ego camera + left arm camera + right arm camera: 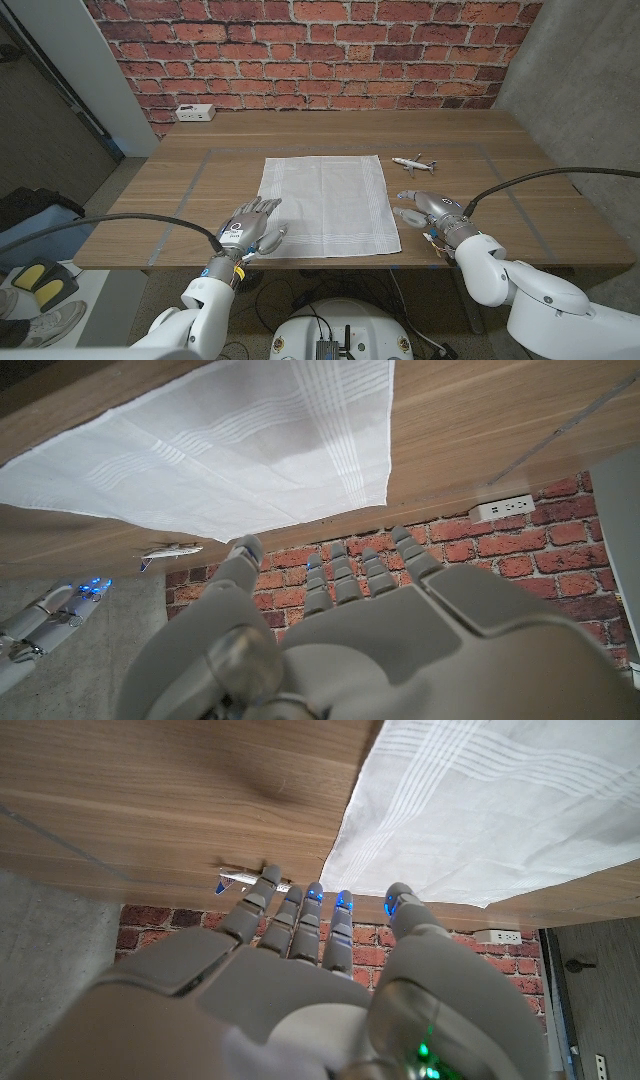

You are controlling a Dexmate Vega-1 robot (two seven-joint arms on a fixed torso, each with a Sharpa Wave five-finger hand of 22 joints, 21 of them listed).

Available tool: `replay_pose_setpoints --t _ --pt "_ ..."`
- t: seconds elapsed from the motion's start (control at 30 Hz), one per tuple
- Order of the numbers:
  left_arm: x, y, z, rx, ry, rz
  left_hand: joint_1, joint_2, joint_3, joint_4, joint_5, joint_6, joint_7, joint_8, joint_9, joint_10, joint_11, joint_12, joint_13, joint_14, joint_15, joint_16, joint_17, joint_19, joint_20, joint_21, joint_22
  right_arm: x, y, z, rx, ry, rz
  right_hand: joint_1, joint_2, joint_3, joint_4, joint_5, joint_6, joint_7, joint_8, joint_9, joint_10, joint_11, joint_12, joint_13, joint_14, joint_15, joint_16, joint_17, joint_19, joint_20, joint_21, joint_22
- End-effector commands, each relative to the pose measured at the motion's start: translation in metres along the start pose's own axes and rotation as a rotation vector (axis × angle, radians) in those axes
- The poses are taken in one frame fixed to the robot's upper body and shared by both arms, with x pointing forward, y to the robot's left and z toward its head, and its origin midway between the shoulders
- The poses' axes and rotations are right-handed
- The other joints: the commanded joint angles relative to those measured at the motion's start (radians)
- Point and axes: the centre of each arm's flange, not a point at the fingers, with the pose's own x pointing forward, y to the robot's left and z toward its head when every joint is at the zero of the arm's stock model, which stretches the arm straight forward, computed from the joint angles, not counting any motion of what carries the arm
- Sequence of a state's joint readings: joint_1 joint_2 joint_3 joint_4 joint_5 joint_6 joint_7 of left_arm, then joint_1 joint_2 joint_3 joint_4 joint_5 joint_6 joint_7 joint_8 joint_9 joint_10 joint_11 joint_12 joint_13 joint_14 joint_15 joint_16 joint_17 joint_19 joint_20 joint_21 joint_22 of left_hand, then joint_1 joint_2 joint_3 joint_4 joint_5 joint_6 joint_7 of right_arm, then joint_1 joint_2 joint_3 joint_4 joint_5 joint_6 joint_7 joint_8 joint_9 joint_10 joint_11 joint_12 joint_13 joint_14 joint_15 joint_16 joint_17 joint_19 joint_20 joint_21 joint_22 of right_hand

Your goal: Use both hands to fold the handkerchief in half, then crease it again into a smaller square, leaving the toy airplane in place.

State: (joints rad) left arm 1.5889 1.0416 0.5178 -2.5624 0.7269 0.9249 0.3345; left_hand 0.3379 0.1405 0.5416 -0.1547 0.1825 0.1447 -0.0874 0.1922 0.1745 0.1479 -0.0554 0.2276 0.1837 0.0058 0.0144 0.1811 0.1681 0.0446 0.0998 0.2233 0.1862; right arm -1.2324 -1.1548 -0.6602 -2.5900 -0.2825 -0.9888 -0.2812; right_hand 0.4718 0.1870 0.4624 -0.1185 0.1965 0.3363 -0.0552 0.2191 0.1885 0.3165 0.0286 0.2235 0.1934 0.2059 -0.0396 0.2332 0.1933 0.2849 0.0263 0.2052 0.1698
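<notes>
The handkerchief [328, 201] lies flat and unfolded mid-tabletop [500, 140]. Your left hand [248, 226] and right hand [428, 208] flank its near corners, fingers apart and empty, ready to lift. The toy airplane [413, 162] stands clear.
</notes>
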Motion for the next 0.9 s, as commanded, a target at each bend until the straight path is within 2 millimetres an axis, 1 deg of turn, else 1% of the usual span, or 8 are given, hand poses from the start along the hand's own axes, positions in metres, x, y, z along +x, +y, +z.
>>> replay_pose_setpoints --t 0.03,0.33,0.47,0.5,0.73,0.83,0.87,0.9 --pt "-0.01 -0.009 -0.007 0.028 0.034 -0.011 0.019 -0.003 0.004 -0.007 0.004 0.014 0.001 0.006 0.005 0.008 -0.005 0.0 0.005 0.008 -0.01 0.001 0.0 0.013 0.003 0.005 0.0 -0.008 0.013 0.007 0.017 -0.012 0.007 0.012 0.0 0.009 -0.003 0.01 0.009 0.001 -0.003 0.003 0.012 -0.001 0.004 0.001 0.014 0.0 0.006 0.002 0.012 -0.001 0.008 0.005" --pt "-0.012 -0.009 -0.012 0.043 0.035 -0.039 0.036 -0.007 0.007 -0.012 0.005 0.042 0.005 0.013 0.005 0.022 -0.007 0.002 0.005 0.017 -0.009 0.002 0.0 0.024 0.012 0.005 -0.001 -0.015 0.024 0.01 0.035 -0.006 0.018 0.021 -0.001 0.013 -0.005 0.01 0.022 -0.002 -0.002 0.003 0.019 -0.002 0.003 0.001 0.02 0.001 0.006 0.002 0.021 -0.002 0.009 0.006" --pt "-0.012 -0.009 -0.016 0.039 0.029 -0.047 0.043 -0.01 0.008 -0.014 0.004 0.052 0.005 0.013 0.005 0.036 -0.011 0.004 0.005 0.024 -0.012 0.003 0.0 0.03 0.014 0.006 -0.001 -0.019 0.03 0.007 0.082 -0.01 0.024 0.024 -0.001 0.014 -0.006 0.01 0.024 -0.001 -0.002 0.003 0.021 -0.005 0.002 0.001 0.02 0.001 0.005 0.002 0.023 -0.001 0.009 0.006" --pt "-0.012 -0.01 -0.016 0.041 0.029 -0.051 0.045 -0.011 0.008 -0.014 0.004 0.055 0.004 0.013 0.005 0.041 -0.007 0.006 0.005 0.027 -0.011 0.004 0.0 0.032 0.014 0.006 -0.001 -0.02 0.031 0.008 0.079 -0.006 0.023 0.024 -0.001 0.014 -0.006 0.01 0.024 -0.001 -0.003 0.003 0.021 -0.005 0.002 0.001 0.02 0.001 0.005 0.002 0.023 -0.001 0.009 0.006" --pt "-0.01 -0.011 -0.019 0.092 0.036 -0.057 0.07 -0.022 0.008 -0.018 0.002 0.121 0.003 0.027 0.006 0.072 -0.015 0.01 0.005 0.04 -0.018 0.003 0.0 0.051 0.012 0.007 -0.002 -0.025 0.041 0.011 0.073 0.0 0.03 0.031 0.0 0.018 -0.007 0.011 0.031 0.0 -0.002 0.003 0.023 -0.005 0.0 0.001 0.023 0.0 0.005 0.002 0.024 -0.001 0.008 0.006" --pt "-0.009 -0.01 -0.02 0.112 0.042 -0.061 0.096 -0.036 0.007 -0.022 0.0 0.202 0.006 0.043 0.005 0.092 -0.026 0.009 0.004 0.051 -0.023 0.003 0.0 0.064 0.009 0.005 -0.003 -0.027 0.045 0.013 0.084 0.006 0.026 0.046 -0.003 0.024 -0.016 0.012 0.044 0.001 0.0 0.003 0.027 -0.006 -0.001 0.001 0.028 -0.004 0.003 -0.001 0.028 -0.001 0.009 0.006" --pt "-0.009 -0.01 -0.021 0.118 0.044 -0.065 0.098 -0.037 0.007 -0.022 0.0 0.205 0.006 0.043 0.005 0.095 -0.026 0.01 0.004 0.053 -0.025 0.004 0.0 0.068 0.008 0.006 -0.003 -0.027 0.046 0.013 0.084 0.01 0.023 0.051 -0.004 0.027 -0.02 0.013 0.045 0.001 -0.001 0.003 0.029 -0.009 -0.001 0.001 0.029 -0.004 0.003 -0.002 0.031 -0.001 0.009 0.006" --pt "-0.008 -0.01 -0.021 0.125 0.047 -0.071 0.101 -0.039 0.007 -0.022 0.0 0.207 0.005 0.042 0.005 0.097 -0.027 0.01 0.004 0.056 -0.025 0.004 0.0 0.072 0.01 0.007 -0.003 -0.028 0.047 0.014 0.082 0.012 0.021 0.065 -0.007 0.033 -0.029 0.015 0.053 -0.001 0.0 0.002 0.032 -0.013 -0.002 0.001 0.032 -0.007 0.001 -0.004 0.034 -0.001 0.009 0.006"
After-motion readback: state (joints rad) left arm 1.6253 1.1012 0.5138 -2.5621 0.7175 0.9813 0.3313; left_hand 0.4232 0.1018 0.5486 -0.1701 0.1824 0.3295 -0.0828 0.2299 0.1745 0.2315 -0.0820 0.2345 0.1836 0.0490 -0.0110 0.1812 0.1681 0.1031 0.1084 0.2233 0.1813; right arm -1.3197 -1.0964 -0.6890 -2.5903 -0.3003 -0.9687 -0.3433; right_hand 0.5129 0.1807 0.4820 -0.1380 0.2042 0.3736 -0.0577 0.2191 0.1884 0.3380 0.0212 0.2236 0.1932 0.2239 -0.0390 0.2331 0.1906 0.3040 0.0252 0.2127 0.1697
